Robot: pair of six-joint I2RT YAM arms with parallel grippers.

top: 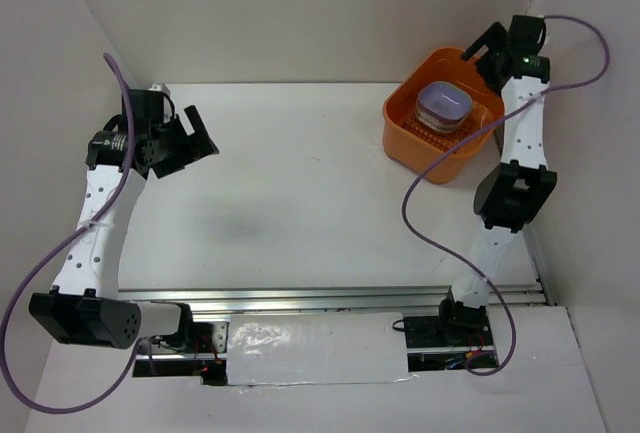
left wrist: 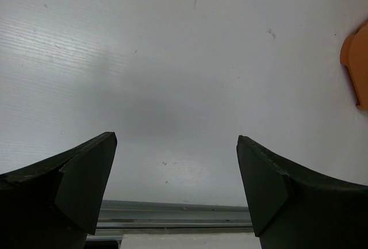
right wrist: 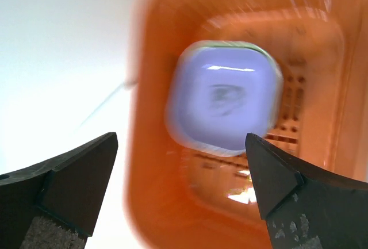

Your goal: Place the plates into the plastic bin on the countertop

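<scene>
- Right gripper fills the foreground of its wrist view: jaws spread wide, nothing between them, nothing held.
- Straight below it is a lilac plate, topmost of the plates stacked inside the plastic bin. A green edge peeks out under it. That view is blurred, so I can't read the print or count the stack.
- From overhead, the bin sits at the far right of the countertop, close to the side wall, with the right gripper hanging over its far rim.
- Left gripper is well apart on the far left: jaws fully spread, empty, aimed at bare countertop, with the rail showing just below.
- No loose plates visible anywhere on the surface. My read: loading looks finished or nearly so.
- Risks from here:
  - A finger clips the thick rim as the right arm pulls out, and the bin slides or tips.
  - The stack sits low in the bin, but a nudge from a low finger could shift it.
  - The purple cable drapes just in front of the bin and could snag the rim when the arm swings back.
</scene>
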